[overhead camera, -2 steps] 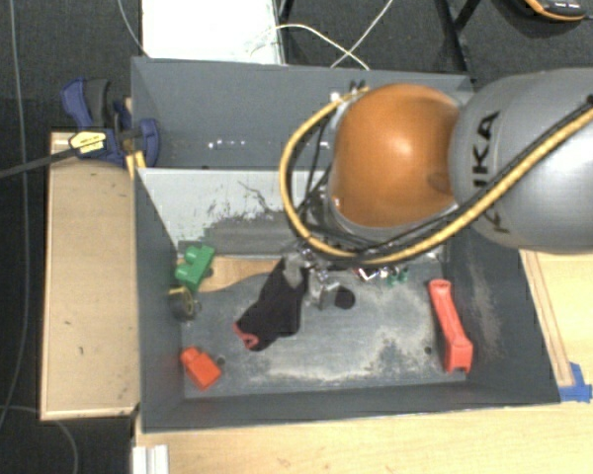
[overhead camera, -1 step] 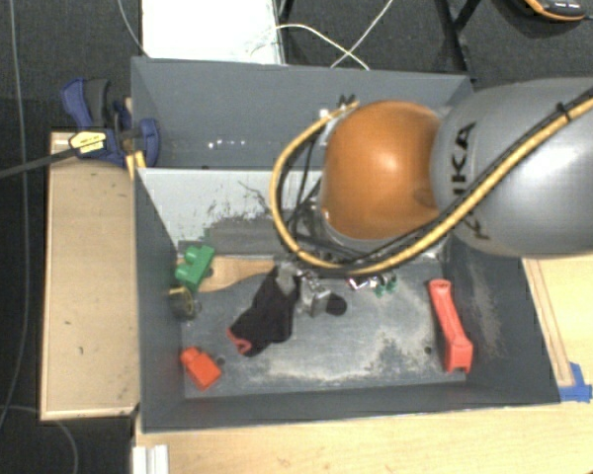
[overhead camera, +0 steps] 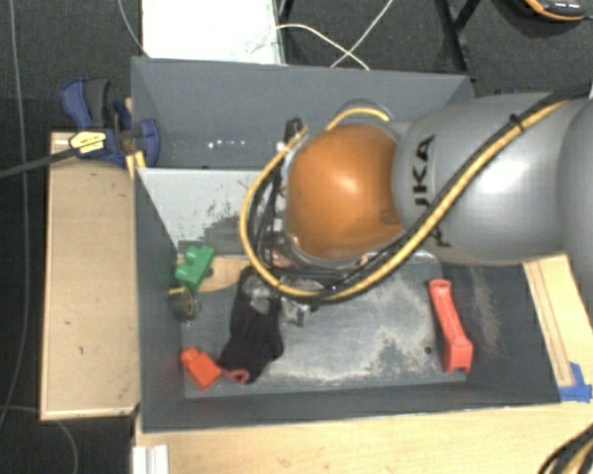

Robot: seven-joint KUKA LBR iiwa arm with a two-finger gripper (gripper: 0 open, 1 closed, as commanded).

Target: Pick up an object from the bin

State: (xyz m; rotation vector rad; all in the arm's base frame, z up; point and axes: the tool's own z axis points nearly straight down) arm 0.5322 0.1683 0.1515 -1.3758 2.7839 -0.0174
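Where the bin (overhead camera: 376, 355) lies nearest me: small orange block (overhead camera: 201, 366), 7 o'clock, just beside the black cloth (overhead camera: 249, 342).
Black cloth: crumpled, 7 o'clock of the floor, its far end under the gripper (overhead camera: 293, 310).
Red bar (overhead camera: 451, 326): 4 o'clock, well apart.
Gripper: low over the cloth, beneath the orange wrist cover (overhead camera: 341, 191); its state I cannot tell.
Green piece (overhead camera: 194, 265): 9 o'clock, near the wall.

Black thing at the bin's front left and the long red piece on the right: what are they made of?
Black thing: likely soft fabric, matte; it lies limp and creased, sock-like. Red piece: probably hard plastic, slightly glossy, with straight rigid edges.
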